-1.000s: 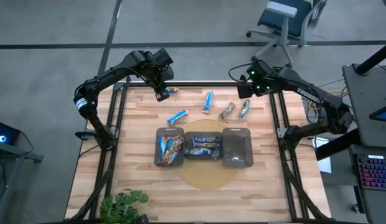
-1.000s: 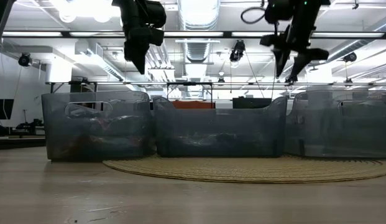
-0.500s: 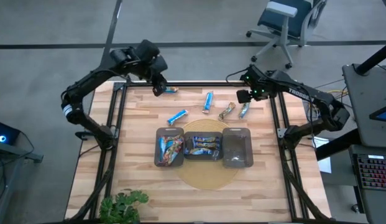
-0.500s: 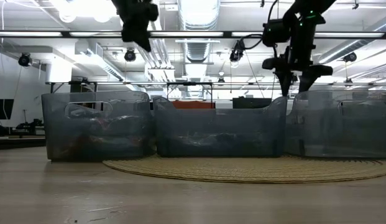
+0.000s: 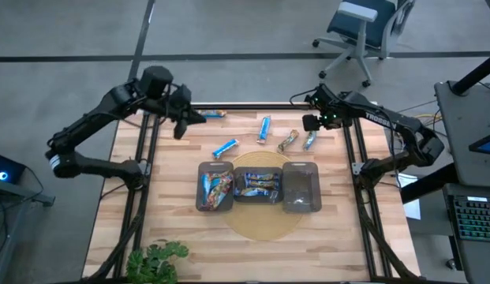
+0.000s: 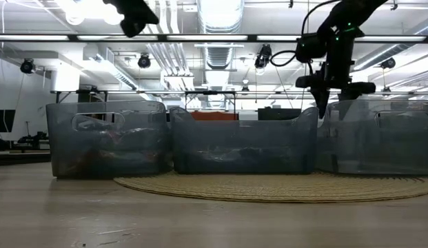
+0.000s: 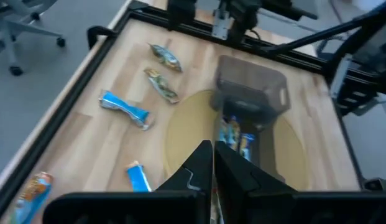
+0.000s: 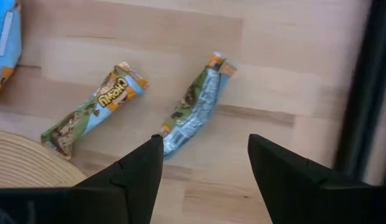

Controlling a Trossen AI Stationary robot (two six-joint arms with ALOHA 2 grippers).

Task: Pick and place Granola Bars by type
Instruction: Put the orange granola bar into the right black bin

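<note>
Jaws: right gripper (image 8: 205, 168) spread wide, nothing between fingers, coming down toward the silver/green granola bar (image 8: 194, 112) that lies on bare wood. Left gripper (image 7: 212, 163) clenched shut, empty, still moving, up near the table's far-left corner, away from the work.

Landmark = round woven mat (image 5: 264, 221) w/ three dark trays on it. Left tray (image 5: 215, 187) holds mixed-colour bars, middle tray (image 5: 257, 185) holds blue ones, right tray (image 5: 301, 188) looks empty. Loose bars all lie beyond the mat on the far side: silver/green bar (image 5: 310, 140) beyond the right tray, brown/green bar (image 5: 287, 141) just beside it toward mat centre, blue bar (image 5: 264, 127) further out beyond the middle tray, another blue bar (image 5: 225, 147) beyond the left tray, one small bar (image 5: 215, 113) at the far table edge near the left gripper.

Step in hand (my read): right arm lining up to pick the silver/green bar. To do it well: bar sits diagonal btw the fingers, so rotate wrist till fingers straddle its short width, center over the mid-section not the crimped ends, drop straight down, close gently since the wrapper is slick and crushable. Watch the brown/green neighbour, it's near enough to get nudged. Table frame rail is close on the outer side, so keep clear.
</note>
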